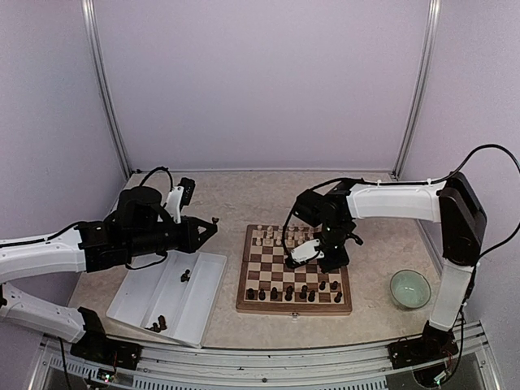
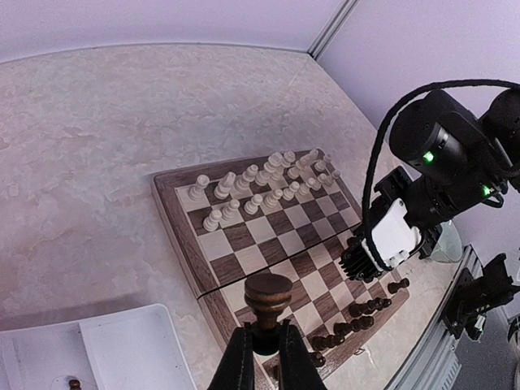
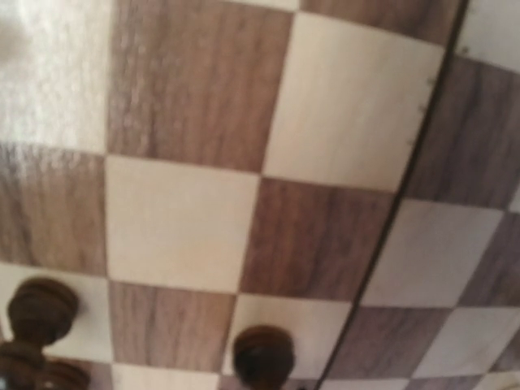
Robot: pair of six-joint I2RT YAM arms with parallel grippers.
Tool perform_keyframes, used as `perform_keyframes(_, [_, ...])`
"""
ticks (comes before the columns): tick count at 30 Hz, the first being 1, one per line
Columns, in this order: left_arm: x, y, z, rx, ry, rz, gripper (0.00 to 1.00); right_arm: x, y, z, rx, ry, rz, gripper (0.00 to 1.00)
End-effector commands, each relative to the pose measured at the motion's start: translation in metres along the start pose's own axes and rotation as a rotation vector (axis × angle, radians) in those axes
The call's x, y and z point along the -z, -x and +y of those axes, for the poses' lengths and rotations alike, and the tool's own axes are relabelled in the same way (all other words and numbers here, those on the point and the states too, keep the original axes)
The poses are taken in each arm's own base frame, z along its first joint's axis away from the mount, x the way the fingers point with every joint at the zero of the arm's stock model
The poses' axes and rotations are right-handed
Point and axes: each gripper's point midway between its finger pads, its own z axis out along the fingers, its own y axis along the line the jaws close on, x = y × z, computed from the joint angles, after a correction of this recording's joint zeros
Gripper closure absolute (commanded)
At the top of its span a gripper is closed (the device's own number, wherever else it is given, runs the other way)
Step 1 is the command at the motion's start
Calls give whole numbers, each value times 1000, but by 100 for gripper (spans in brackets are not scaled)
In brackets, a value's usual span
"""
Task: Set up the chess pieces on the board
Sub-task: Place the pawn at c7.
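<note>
One pawn (image 2: pixel 268 294) is clenched in the left claw (image 2: pixel 260 345), its long axis running across the claw, with the board (image 1: pixel 242 280) at 3 o'clock in the top view, while the right claw (image 1: pixel 329 262), grip unreadable, hangs low over the board.

A white divided tray (image 1: pixel 134 299) is seen lying on the marbled desk (image 1: pixel 236 195) at the left, and a pale green bowl (image 1: pixel 410 291) is set well apart at the right. Between them, cream-white pieces (image 1: pixel 276 236) are ranked in two rows. Lilac walls (image 1: pixel 260 81) are seen behind.
</note>
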Motion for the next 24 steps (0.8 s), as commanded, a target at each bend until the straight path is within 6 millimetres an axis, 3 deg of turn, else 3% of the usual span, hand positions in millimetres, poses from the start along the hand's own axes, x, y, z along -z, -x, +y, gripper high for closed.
perform_keyframes(1, [1, 1, -3, 4, -24, -11, 99, 4, 2, 6, -5, -9, -27, 78])
perform_keyframes(13, [-6, -6, -4, 7, -31, 16, 98, 9, 5, 8, -20, 2, -61, 79])
perform_keyframes(18, [-7, -10, -3, 10, -28, 25, 98, 15, 11, 6, -24, 9, -86, 94])
perform_keyframes(24, [-10, -14, -3, 10, -27, 38, 98, 29, 27, 4, -22, 30, -147, 98])
